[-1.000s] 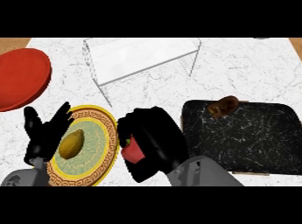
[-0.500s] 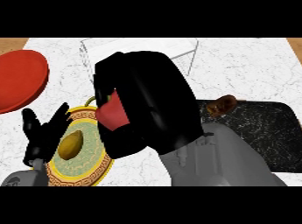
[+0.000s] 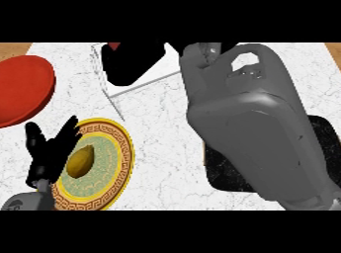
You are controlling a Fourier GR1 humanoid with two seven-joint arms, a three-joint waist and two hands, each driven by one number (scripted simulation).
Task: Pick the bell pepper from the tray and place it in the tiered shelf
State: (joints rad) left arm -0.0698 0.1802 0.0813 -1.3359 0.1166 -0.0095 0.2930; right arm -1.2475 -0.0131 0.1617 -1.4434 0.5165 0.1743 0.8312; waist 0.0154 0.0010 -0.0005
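Note:
My right hand [image 3: 133, 62] is up at the far side of the counter, curled round the red bell pepper [image 3: 114, 46], of which only a small sliver shows at the hand's top left. The hand hangs over the pale tiered shelf [image 3: 145, 85], hiding most of it. My grey right forearm [image 3: 253, 123] crosses the middle of the view and covers much of the black tray [image 3: 327, 148] at the right. My left hand [image 3: 47, 155] rests open at the lower left, fingers up, at the edge of the patterned plate.
A gold-rimmed patterned plate [image 3: 114, 163] with a yellow-green fruit [image 3: 80, 160] lies at the lower left. A red plate [image 3: 16, 91] sits at the far left. Wooden floor shows beyond the counter's corners.
My right hand has carried the bell pepper up and away from near the patterned plate to over the shelf. The forearm now hides more of the tray. The left hand has stayed put.

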